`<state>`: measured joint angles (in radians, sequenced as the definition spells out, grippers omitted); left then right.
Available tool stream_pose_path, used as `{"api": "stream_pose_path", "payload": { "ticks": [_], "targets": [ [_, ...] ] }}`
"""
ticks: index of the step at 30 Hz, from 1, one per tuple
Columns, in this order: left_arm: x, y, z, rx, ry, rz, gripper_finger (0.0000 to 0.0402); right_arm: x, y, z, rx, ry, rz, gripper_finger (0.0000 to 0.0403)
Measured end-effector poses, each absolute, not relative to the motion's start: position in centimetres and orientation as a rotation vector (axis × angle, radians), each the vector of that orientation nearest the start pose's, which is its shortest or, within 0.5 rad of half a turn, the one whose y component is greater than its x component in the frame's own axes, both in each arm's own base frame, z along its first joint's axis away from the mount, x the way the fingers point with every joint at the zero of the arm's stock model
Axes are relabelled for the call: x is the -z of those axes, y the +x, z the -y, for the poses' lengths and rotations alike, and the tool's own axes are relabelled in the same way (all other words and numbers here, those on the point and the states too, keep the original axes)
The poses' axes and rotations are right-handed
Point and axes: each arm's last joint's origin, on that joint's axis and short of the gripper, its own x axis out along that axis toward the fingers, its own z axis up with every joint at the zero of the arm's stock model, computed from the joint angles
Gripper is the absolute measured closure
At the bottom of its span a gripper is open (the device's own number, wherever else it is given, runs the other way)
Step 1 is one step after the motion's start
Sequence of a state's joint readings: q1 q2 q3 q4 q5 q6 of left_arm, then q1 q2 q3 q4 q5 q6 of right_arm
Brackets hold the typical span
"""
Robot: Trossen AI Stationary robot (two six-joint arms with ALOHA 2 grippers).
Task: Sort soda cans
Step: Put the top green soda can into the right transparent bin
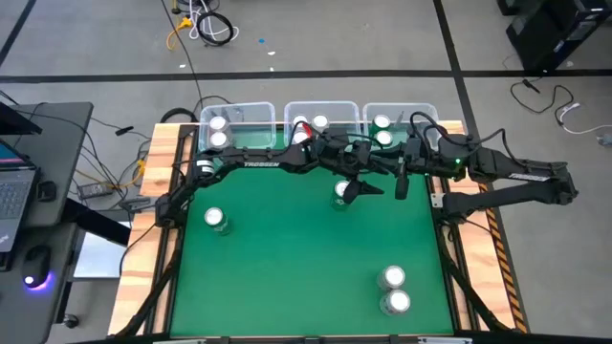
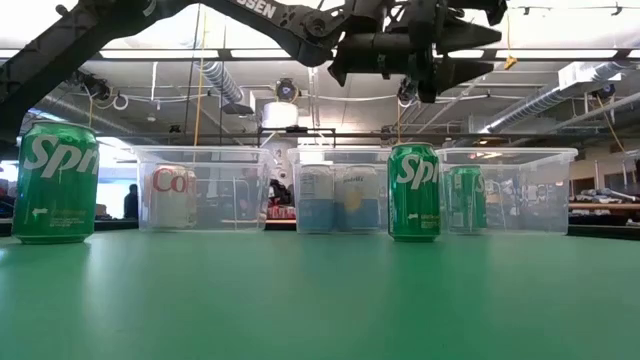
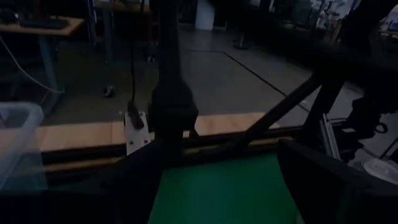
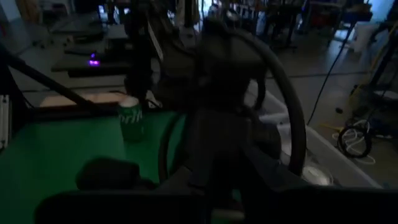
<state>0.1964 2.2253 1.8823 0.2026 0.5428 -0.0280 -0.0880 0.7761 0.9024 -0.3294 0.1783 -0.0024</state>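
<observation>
Hovering above a green Sprite can (image 1: 341, 191) at the frame's centre, the left tool (image 1: 361, 185) is released; the right tool (image 1: 401, 182), beside it, looks clenched, grasping nothing.

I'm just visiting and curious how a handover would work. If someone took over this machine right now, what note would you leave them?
Left gripper: open, empty, raised over the centre can.
Right gripper: raised just beside it, nothing seen in it.
Done: cans sit in the left bin, middle bin and right bin, at least two in each.
Left: four cans stand upright on the green mat: the centre can, the left can, and two front cans.
Likely next: pick up the centre can.
</observation>
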Motion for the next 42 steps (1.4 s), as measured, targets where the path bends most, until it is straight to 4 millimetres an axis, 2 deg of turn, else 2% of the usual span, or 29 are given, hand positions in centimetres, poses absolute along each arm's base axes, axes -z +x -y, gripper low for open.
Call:
{"api": "stream_pose_path", "payload": {
  "ticks": [6, 12, 16, 21, 26, 30, 35, 42],
  "targets": [
    [-26.3, 51.4, -9.3, 0.337, -0.093, -0.173, 0.0088, -36.8, 15.9, 1.9, 0.264, -0.021, -0.126, 0.0347],
    [-26.6, 50.4, -10.7, 0.342, -0.105, -0.178, 0.0088, -37.8, 15.3, 1.4, 0.238, -0.057, -0.08, 0.0349],
    [-27.9, 48.6, -10.8, 0.334, -0.066, -0.092, 0.0088, -38.2, 14.9, 1.1, 0.22, -0.084, -0.063, 0.0356],
    [-27.4, 45.1, -10.1, 0.324, -0.034, -0.002, 0.0088, -37.8, 15.0, 1.3, 0.25, -0.073, -0.076, 0.0375],
    [-28.0, 41.6, -9.2, 0.34, -0.005, 0.12, 0.0088, -35.9, 17.5, 1.7, 0.278, -0.059, -0.165, 0.04],
    [-28.2, 40.1, -8.6, 0.414, -0.024, 0.145, 0.0088, -34.9, 20.6, 2.1, 0.285, -0.058, -0.177, 0.0399],
    [-28.4, 39.9, -8.4, 0.447, -0.043, 0.143, 0.0088, -34.5, 24.1, 2.3, 0.279, -0.067, -0.203, 0.0402],
    [-27.2, 40.1, -8.8, 0.362, -0.051, 0.053, 0.0088, -35.9, 27.2, 1.5, 0.183, -0.068, -0.204, 0.0402]
  ]
}}
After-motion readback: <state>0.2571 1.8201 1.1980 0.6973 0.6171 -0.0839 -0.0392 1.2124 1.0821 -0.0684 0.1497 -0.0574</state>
